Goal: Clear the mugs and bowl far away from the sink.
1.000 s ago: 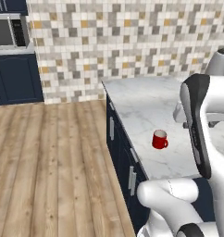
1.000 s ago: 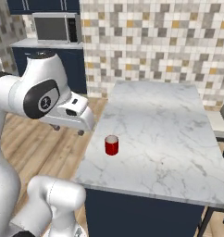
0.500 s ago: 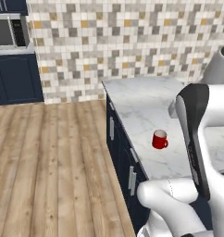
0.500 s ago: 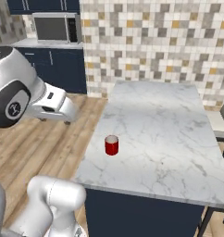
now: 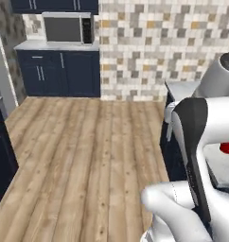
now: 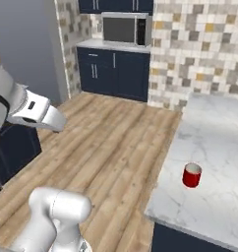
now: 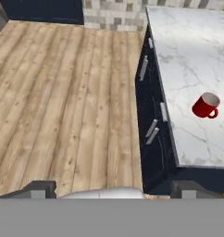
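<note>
A red mug (image 6: pixel 192 175) with a pale inside stands alone on the white marble counter (image 6: pixel 217 133), near its front left edge. In the hand view the red mug (image 7: pixel 206 105) lies at the right, handle toward the camera, well ahead of my gripper (image 7: pixel 114 189). The gripper hangs high over the wooden floor, left of the counter, open with nothing between its fingertips (image 7: pixel 40 187). In the left base view my arm covers all but a sliver of the red mug (image 5: pixel 227 147). The green mug, the bowl and the sink are out of view.
Dark navy drawers (image 7: pixel 151 115) front the counter below its edge. A microwave (image 6: pixel 126 29) sits on navy cabinets (image 5: pixel 64 73) at the far wall. Wide wooden floor (image 5: pixel 88 151) spreads to the left. Another dark cabinet (image 5: pixel 0 151) stands at the left edge.
The whole picture has shifted: the base has turned left, so counter and mug now sit at the right of both base views. My arm has swung left, away from the counter.
</note>
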